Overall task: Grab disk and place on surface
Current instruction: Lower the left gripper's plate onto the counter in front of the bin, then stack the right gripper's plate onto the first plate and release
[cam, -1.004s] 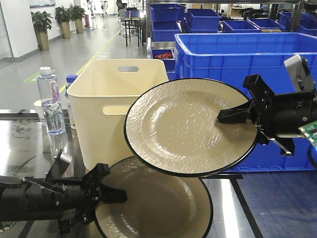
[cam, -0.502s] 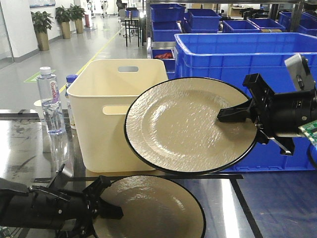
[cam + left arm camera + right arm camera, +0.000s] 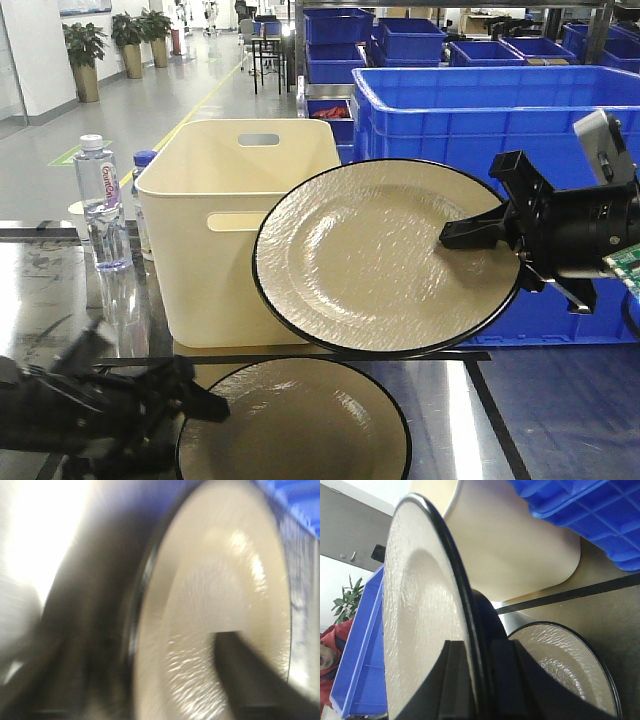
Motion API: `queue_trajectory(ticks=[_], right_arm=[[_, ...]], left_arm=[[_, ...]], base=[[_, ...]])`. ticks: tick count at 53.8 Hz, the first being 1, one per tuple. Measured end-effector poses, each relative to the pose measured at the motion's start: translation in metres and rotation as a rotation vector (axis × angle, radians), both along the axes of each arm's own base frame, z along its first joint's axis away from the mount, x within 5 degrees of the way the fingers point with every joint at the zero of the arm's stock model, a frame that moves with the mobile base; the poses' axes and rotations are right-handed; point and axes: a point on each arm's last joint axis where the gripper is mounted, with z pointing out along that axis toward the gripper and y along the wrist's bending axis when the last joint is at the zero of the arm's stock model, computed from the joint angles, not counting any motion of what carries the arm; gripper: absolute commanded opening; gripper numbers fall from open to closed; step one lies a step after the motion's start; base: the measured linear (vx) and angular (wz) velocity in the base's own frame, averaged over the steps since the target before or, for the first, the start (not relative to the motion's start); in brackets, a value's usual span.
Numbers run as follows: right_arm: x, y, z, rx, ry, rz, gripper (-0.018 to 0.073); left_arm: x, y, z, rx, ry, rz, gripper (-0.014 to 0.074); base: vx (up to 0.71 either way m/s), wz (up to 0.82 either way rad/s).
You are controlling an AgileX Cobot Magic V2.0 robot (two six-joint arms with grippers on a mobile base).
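Crate first: the big blue crate (image 3: 480,110) stands behind your right gripper (image 3: 460,236), and the surface (image 3: 530,420), dark, glossy and crossed by black tape, spreads below both arms. A cream bin (image 3: 220,200) sits on the far side of your left gripper (image 3: 195,405). Your right gripper is clamped on the rim of the upper disk (image 3: 370,260), one finger across its face and the other behind. It holds the disk tilted in the air, well above the surface. I judge it is carried high to keep clear of the work underneath. The lower disk (image 3: 300,420) appears to lie flat on the surface, below the raised one, with its left rim at your left gripper's fingertips. That gripper is motion-blurred in both views, but its fingers are apart, no longer pinched on the rim. A water bottle (image 3: 100,205) stands beyond it, beside the bin.
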Motion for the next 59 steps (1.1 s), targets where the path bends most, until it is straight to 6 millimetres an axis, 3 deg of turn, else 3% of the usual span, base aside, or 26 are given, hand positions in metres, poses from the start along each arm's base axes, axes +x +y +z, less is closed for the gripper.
queue_trajectory(ticks=[13,20,26,35,46,59], right_arm=[[0.004,0.001,-0.007,-0.055,-0.002,0.021,0.0],[0.015,0.013,-0.025,-0.075,0.044,0.052,0.0],[0.026,0.034,-0.049,-0.094,0.095,0.122,0.0],[0.037,0.061,-0.084,-0.123,0.172,0.218,0.0007],[0.045,0.07,-0.115,-0.155,0.253,0.287,0.0067],[0.045,0.07,-0.122,-0.232,0.202,0.37,0.0302]], left_arm=[[-0.028,0.024,0.056,0.017,-0.19,0.047,0.0603],[-0.047,0.027,0.086,0.019,-0.313,0.076,0.0563],[-0.059,0.03,0.103,0.024,-0.394,0.113,0.0549],[-0.066,0.032,0.112,0.044,-0.444,0.125,0.0549],[-0.067,0.032,0.111,0.054,-0.445,0.122,0.0549],[-0.067,0.032,0.111,0.056,-0.445,0.122,0.0549]], base=[[0.0,0.0],[0.0,0.0],[0.0,0.0],[0.0,0.0],[0.0,0.0],[0.0,0.0]])
